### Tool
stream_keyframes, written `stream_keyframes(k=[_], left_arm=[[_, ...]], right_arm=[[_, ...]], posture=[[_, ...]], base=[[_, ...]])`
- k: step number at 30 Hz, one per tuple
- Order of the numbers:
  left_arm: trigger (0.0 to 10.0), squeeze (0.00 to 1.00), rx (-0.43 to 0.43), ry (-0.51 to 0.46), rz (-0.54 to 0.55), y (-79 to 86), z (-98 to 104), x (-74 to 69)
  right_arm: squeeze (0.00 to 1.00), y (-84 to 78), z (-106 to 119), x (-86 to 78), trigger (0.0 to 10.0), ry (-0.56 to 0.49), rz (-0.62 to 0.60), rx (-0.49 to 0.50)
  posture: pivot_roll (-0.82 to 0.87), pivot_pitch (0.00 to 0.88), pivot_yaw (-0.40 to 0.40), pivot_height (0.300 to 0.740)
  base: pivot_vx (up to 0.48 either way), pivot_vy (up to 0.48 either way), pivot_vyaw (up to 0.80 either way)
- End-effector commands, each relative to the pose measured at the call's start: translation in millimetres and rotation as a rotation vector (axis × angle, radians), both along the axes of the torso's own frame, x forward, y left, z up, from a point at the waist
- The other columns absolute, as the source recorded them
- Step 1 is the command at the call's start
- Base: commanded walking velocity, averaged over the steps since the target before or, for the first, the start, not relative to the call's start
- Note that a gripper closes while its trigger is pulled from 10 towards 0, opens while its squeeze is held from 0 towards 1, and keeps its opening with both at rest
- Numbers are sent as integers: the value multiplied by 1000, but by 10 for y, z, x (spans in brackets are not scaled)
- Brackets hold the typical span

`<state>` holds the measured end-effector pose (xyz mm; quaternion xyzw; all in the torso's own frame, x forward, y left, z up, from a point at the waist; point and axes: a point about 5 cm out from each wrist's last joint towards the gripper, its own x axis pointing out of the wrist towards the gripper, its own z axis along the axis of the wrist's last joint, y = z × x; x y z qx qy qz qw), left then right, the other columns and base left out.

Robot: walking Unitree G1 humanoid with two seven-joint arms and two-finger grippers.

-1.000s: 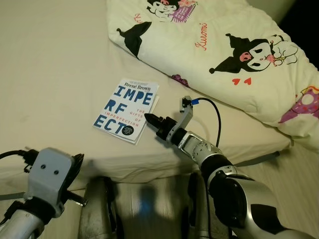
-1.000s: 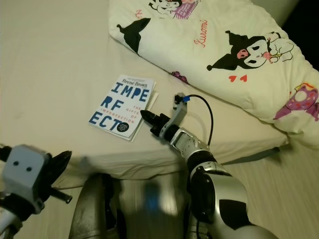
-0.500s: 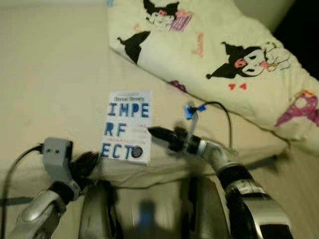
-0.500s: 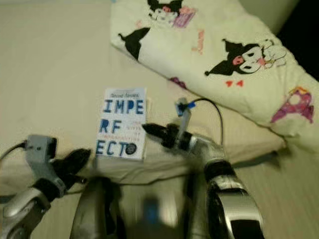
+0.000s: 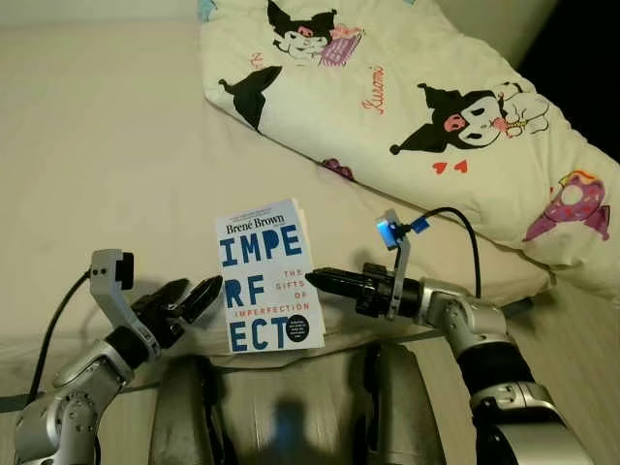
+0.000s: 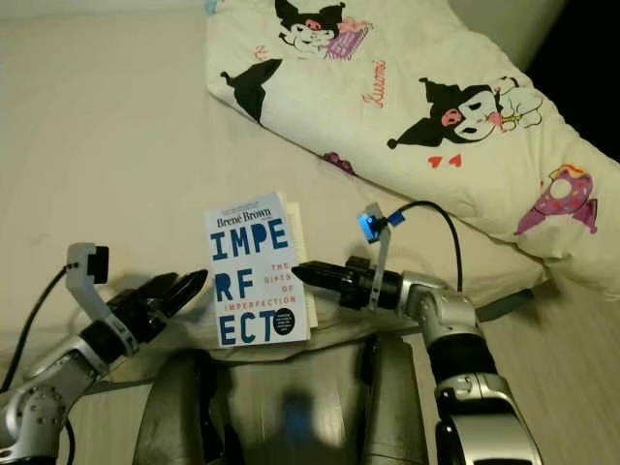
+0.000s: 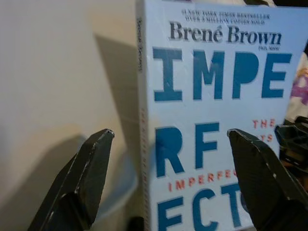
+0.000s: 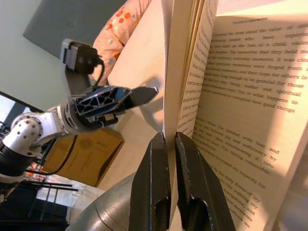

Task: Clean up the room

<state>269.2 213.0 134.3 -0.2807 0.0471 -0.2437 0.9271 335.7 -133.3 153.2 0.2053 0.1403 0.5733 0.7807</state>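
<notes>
Lifted off the bed (image 5: 116, 145), one book (image 5: 266, 276) now stands upright, its page edge pinched by the right gripper (image 5: 320, 281). From the right wrist, printed pages show. Left gripper (image 5: 194, 295) gapes beside the spine.

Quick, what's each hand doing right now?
Left hand: open, fingers either side of the book's spine, not gripping.
Right hand: shut on the book's page edge, holding it upright.

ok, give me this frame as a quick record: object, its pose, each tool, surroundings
object: book, white-and-blue cover
pose: stood upright near the bed edge, cover facing the camera
right tool: shut on the book's pages at its right edge
left tool: open, beside the book's spine side, apart from it
surroundings: cartoon-print blanket behind the book
</notes>
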Motion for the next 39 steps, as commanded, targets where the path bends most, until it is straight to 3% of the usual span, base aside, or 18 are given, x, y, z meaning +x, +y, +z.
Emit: stream_keyframes(k=[1,3,5,10,13,20,24,27,29,32,33,34,35,36,39], left_arm=[[10000,0,-46,53,-18,43,-100,-67],[10000,0,-173,122,-109,-34,-213,-160],[10000,0,-228,157,-152,-135,-305,-218],[10000,0,-230,165,-162,-224,-373,-228],[10000,0,-183,155,-85,-293,-468,-151],[10000,0,-166,155,1,-247,-512,-75],[10000,0,-198,153,44,-175,-508,-28],[10000,0,-263,141,82,-77,-464,-1],[10000,0,-353,135,104,-3,-436,-13],[10000,0,-435,147,62,-29,-443,-62],[10000,0,-501,157,39,-63,-450,-94],[10000,0,-501,157,39,-63,-450,-94],[10000,0,-602,176,-5,-131,-468,-157],[10000,0,-646,177,-30,-168,-462,-193],[10000,0,-711,166,-57,-195,-432,-244]], right_arm=[[0,21,18,-42,0,-5,28,34],[0,21,79,-70,0,-10,53,66],[0,34,136,-94,0,-14,82,96],[0,55,190,-122,0,-17,111,125],[0,95,343,-197,0,-24,186,198],[0,106,432,-257,0,-26,228,232],[0,104,462,-320,0,-21,261,236],[0,84,457,-373,0,-13,282,231],[0,53,465,-404,0,-6,284,235],[0,41,501,-410,0,-4,281,260],[0,36,527,-411,0,-4,280,274],[0,36,527,-411,0,-4,280,274],[0,35,566,-414,0,-6,280,291],[0,34,581,-415,0,-7,279,299],[0,31,594,-419,0,-8,279,305]], posture=[[11,296,15,519],[10,293,14,519],[10,293,11,519],[5,292,8,519],[2,287,4,519],[-3,283,1,519],[-6,280,-1,519],[-8,278,-1,519],[-6,274,-2,519],[-5,273,-1,519],[-7,273,-1,519],[-7,273,-1,519],[-7,274,0,519],[-8,274,1,519],[-9,273,0,519]], base=[[0,0,0],[0,0,0],[0,0,0],[0,0,0],[0,0,0],[0,0,0],[0,0,0],[0,0,0],[0,0,0],[0,0,0],[0,0,0],[0,0,0],[0,0,0],[0,0,0],[0,0,0]])
